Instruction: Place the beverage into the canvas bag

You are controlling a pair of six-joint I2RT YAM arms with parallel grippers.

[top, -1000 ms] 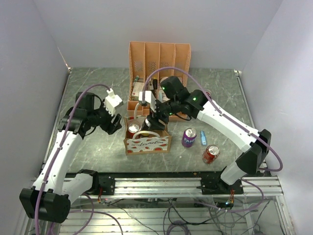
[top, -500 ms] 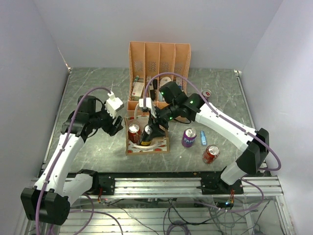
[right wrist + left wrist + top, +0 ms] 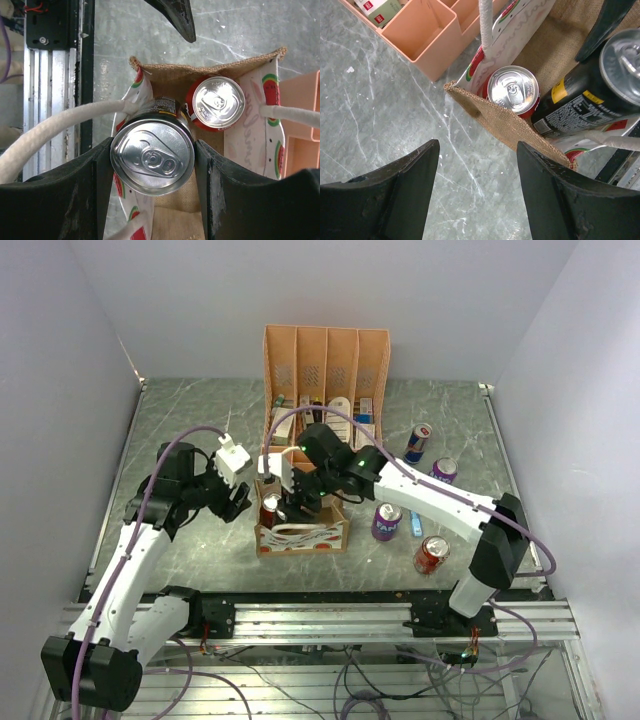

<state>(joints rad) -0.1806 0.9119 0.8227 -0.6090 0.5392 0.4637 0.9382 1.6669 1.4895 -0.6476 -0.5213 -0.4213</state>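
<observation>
Holding: black aluminium drink can [image 3: 152,159], clamped in my right pincer [image 3: 297,502], in the mouth of small tan watermelon-print canvas bag [image 3: 200,75], beside red soda can [image 3: 218,102]. Handling: descend straight, avoid white rope handle [image 3: 60,122], release once seated. Left pincer [image 3: 477,150]: wide, empty.

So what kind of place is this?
Probably a robot lab test bench: left arm and right arm bolted to a metal rail, the right gripping a black can; plain white walls boxing in the table; loose cables underneath.
</observation>
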